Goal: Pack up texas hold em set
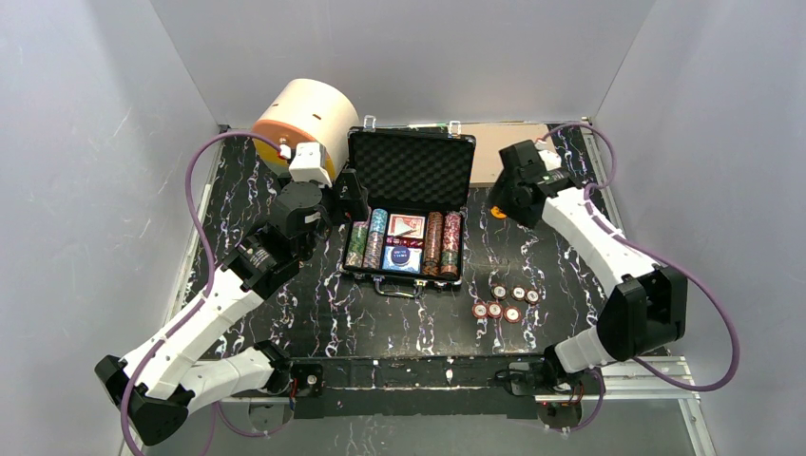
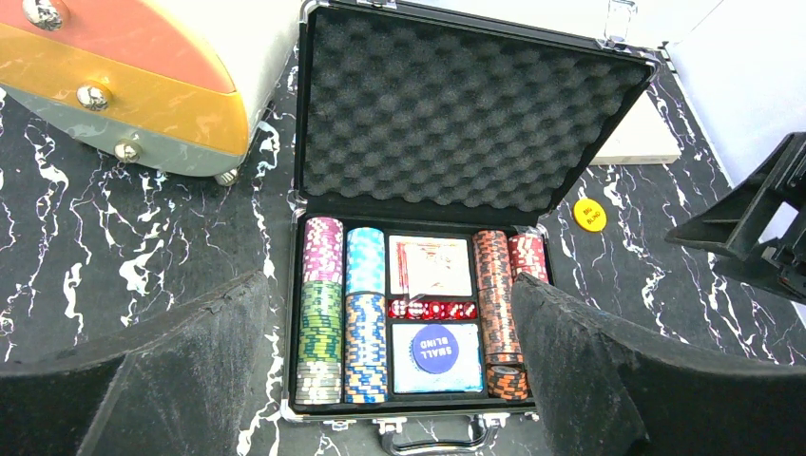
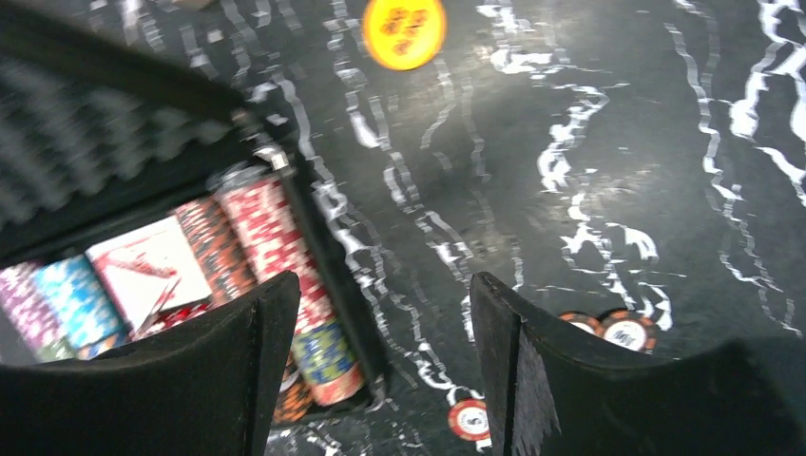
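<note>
Left gripper [image 2: 388, 285] wide, empty, beside the black foam-lined briefcase [image 2: 447, 104]; right gripper [image 3: 382, 285] open, empty, above black marbled table [image 3: 618, 142]

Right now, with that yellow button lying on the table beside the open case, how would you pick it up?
By its thin rim, from straight above. The yellow button lies flat on the table, so only opposite edges offer a hold. The open right end effector looks nearest; the case stands apart, leaving room.

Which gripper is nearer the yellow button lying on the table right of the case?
Right. The right gripper hangs just beside the yellow button; the left gripper is across the case, at its left side.
</note>
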### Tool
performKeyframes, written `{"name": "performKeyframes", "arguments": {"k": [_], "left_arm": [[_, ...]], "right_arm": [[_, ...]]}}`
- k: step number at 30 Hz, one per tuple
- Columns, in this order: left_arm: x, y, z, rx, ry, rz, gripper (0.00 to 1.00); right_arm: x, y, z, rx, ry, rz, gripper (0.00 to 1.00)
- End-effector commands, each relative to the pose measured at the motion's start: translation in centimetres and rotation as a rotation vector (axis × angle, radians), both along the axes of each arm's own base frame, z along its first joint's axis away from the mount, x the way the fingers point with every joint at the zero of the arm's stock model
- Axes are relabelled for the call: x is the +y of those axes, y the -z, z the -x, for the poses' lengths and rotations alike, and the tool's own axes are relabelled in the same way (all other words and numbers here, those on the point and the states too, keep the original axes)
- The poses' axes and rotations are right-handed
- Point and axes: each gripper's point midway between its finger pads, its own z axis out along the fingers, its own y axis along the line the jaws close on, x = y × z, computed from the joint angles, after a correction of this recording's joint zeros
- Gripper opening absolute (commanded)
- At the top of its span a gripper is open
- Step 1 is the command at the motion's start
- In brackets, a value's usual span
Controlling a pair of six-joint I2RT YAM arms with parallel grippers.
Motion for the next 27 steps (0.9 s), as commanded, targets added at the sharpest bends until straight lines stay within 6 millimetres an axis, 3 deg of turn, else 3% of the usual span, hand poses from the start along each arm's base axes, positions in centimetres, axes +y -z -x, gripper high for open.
{"name": "performKeyframes", "arguments": {"k": [1,7,14,20,27], "left_arm": [[0.6,-1.7,0.3,-0.036,-0.016,0.029,0.96],[0.4,-1.7,0.3,-0.033,-0.008,0.029,0.96],[-0.1,-2.2,0.1,-0.044,0.003,0.046,0.96],[-1.5,-2.7,-1.0,-0.053,0.031,0.049,0.96],[-1.7,-2.7,-1.3,-0.062,0.024,0.053,0.96]], "right_arm": [[-3.2,1.6,-1.0,0.014,0.083,0.012,0.75],[-5.1,5.3,-4.2,0.070,0.074,0.026,0.77],[-4.5,8.7,-8.6,0.120,-0.003,-0.006,0.74],[-4.8,10.9,-10.0,0.191,0.000,0.041,0.74],[-5.2,12.7,-10.9,0.251,-0.035,0.097,0.75]]}}
